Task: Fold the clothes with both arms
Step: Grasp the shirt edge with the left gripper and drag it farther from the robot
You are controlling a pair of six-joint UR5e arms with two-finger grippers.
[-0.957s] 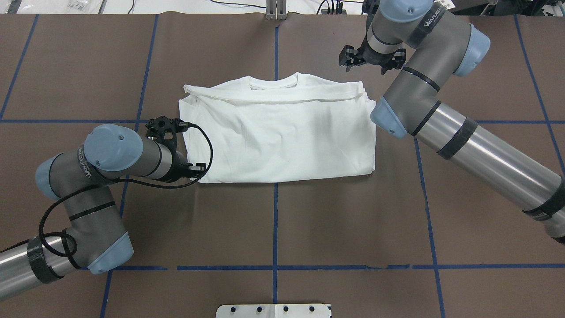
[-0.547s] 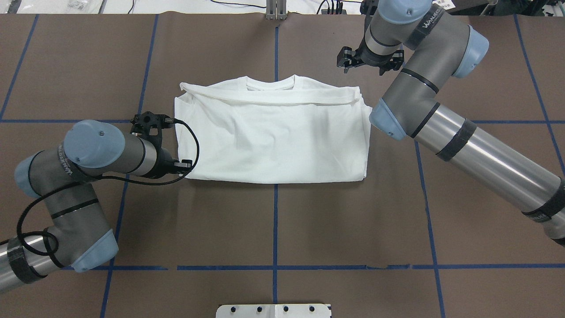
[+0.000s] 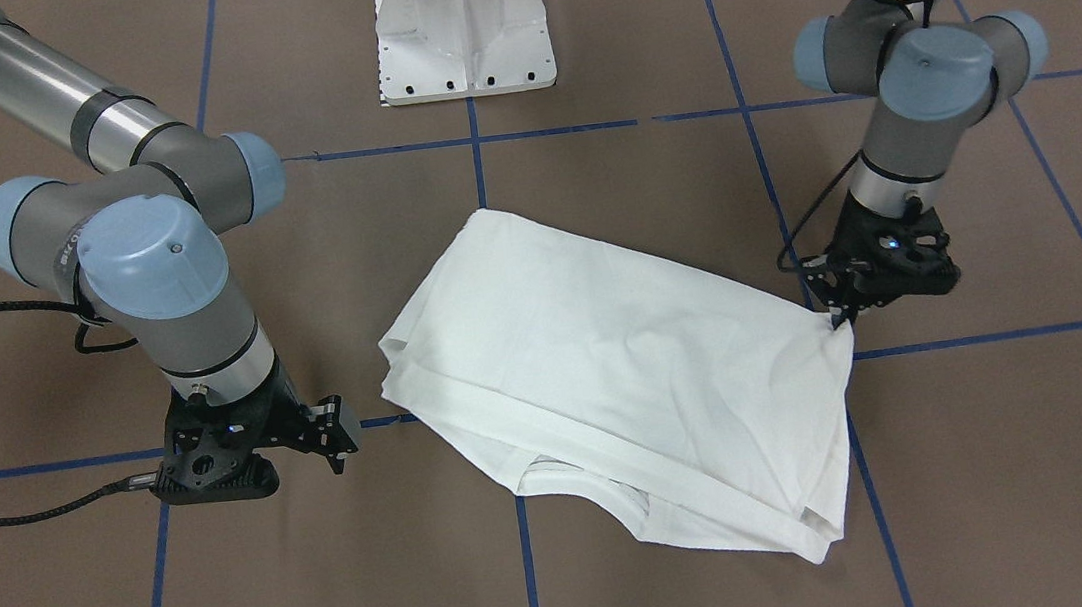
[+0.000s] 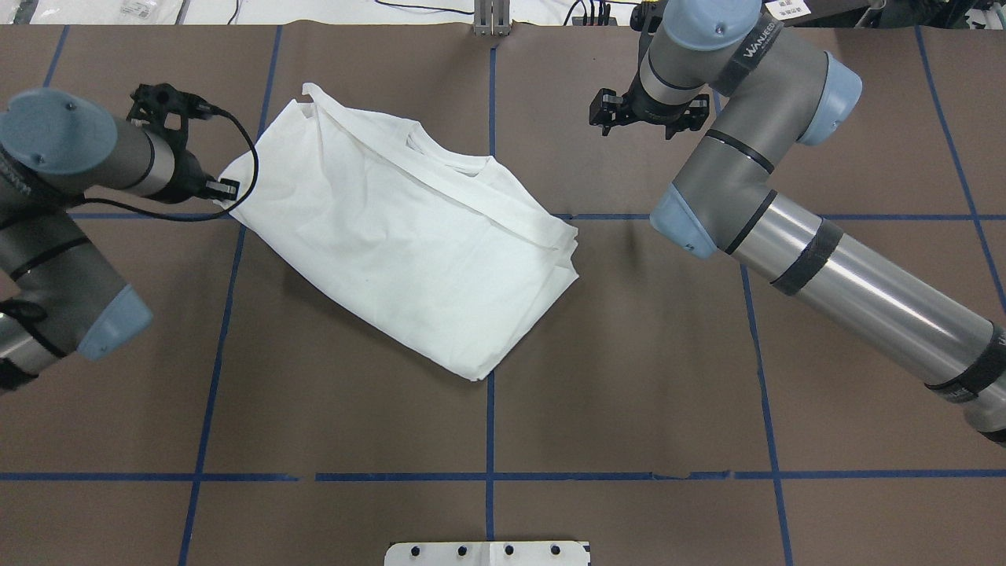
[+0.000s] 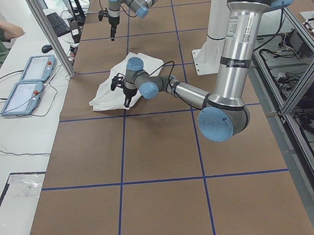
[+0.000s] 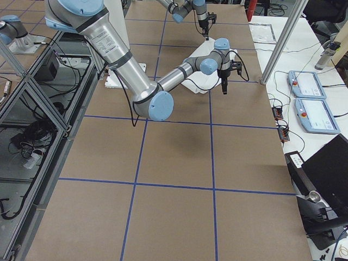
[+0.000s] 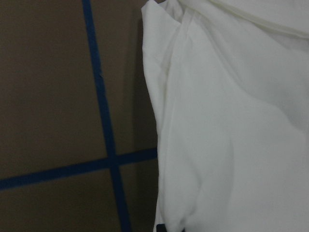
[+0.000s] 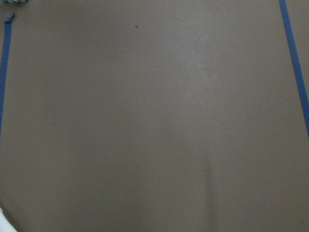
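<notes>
The left gripper (image 3: 844,310) pinches one corner of the white long-sleeved cotton shirt (image 3: 608,367). The cloth rises to a little peak at that corner, so I think the gripper holds on there to drag or turn the shirt. The shirt is folded into a flat block. It lies slanted on the brown tabletop (image 4: 629,354), on the left half, close to the far edge. The right gripper (image 3: 338,433) hangs low over bare tabletop, apart from the shirt, holding nothing. It is spread wide open. It likely waits for its turn.
</notes>
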